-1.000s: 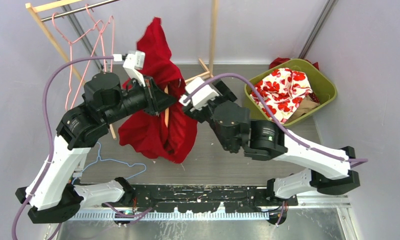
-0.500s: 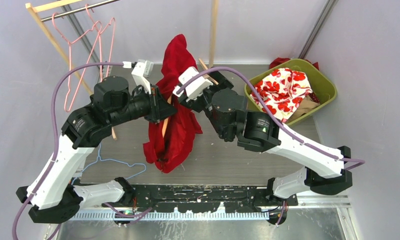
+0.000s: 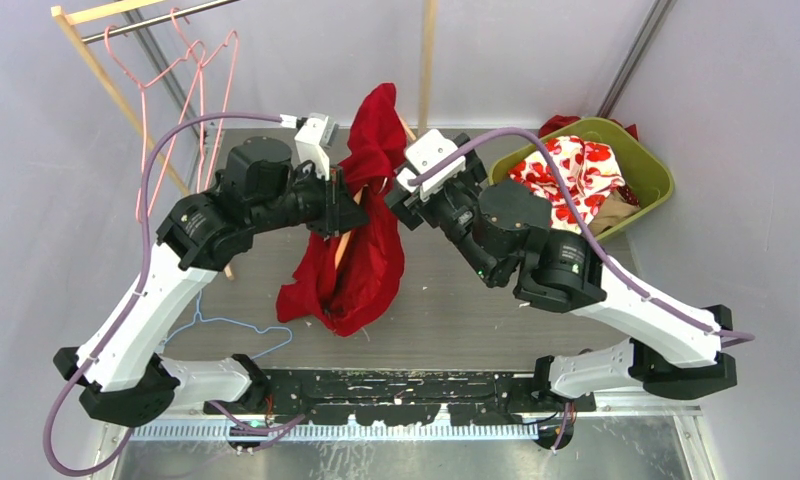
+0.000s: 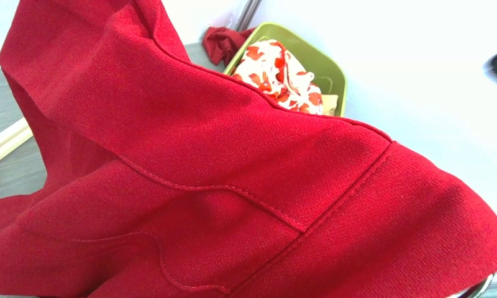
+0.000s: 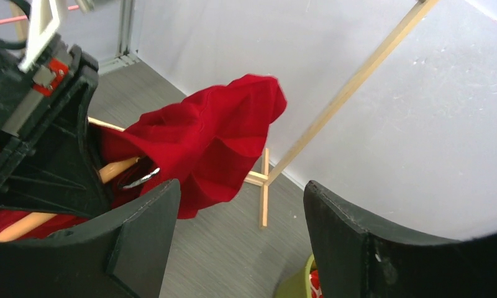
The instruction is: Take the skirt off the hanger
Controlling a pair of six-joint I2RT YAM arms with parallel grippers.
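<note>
A red skirt hangs in loose folds from a wooden hanger held up between the two arms, over the middle of the bench. The left gripper is clamped narrow on the hanger, with cloth bunched around it and filling its wrist camera. The right gripper stands wide and empty just beside the skirt's upper folds, touching nothing. One peak of cloth rises above the hanger; the rest falls below it, and whether the hem reaches the bench cannot be told.

The skirt looks light, soft and limp. It should slide and sag rather than hold a shape, and it may snag where it wraps the hanger's bar. The best hold for the free gripper is probably a thick fold near the waistband, close to the hanger, so that a pull shifts the whole garment rather than stretching one layer. A green basket with floral cloth sits well apart on the right.
</note>
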